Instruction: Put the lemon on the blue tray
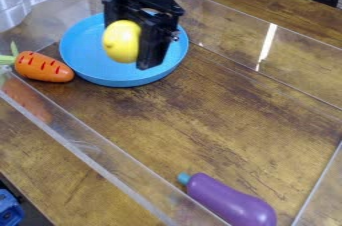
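The blue tray [88, 69] sits behind the lemon [122, 41] in the camera's view, the fruit gripped at the fingertips of the black gripper [131, 32] and seemingly held above the dish (its exact height cannot be told). The coming move, by appearance, is straight down, then release.

Yellow oval lemon [122, 41], upright, in jaws; blue tray [96, 68] round, shallow, flat.

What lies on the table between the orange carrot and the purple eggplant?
In the camera view, only bare wooden table and a clear panel's edge lie between carrot and eggplant.
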`<state>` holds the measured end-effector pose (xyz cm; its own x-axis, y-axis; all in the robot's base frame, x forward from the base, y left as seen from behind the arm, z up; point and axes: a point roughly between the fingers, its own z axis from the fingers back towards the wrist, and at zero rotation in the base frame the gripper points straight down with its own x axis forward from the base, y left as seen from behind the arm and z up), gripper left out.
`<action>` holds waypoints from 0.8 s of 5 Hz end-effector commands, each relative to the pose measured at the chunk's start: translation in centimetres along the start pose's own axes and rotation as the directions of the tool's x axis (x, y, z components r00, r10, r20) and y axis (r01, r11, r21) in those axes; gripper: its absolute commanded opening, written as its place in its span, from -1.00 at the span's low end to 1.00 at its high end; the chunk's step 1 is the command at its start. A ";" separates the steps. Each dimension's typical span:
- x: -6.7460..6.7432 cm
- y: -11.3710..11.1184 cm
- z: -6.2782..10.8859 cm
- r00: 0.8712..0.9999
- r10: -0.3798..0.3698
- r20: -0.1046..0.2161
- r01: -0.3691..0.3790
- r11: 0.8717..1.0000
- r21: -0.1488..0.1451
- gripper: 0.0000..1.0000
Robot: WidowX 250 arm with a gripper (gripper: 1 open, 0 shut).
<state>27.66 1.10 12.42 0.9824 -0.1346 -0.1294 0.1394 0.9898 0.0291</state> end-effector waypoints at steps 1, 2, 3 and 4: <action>1.1 -0.7 1.8 0.996 0.001 0.089 -0.002 1.000 0.013 -1.00; 2.2 -1.3 1.8 0.995 -0.011 0.100 0.009 1.000 0.013 -1.00; 3.1 -1.7 1.0 0.991 -0.066 0.113 0.064 0.998 0.019 -1.00; 4.0 -2.0 0.4 0.984 -0.119 0.130 0.117 0.993 0.028 -1.00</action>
<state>30.52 -1.11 10.66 0.9677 -0.2443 -0.0614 0.2464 0.9688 0.0283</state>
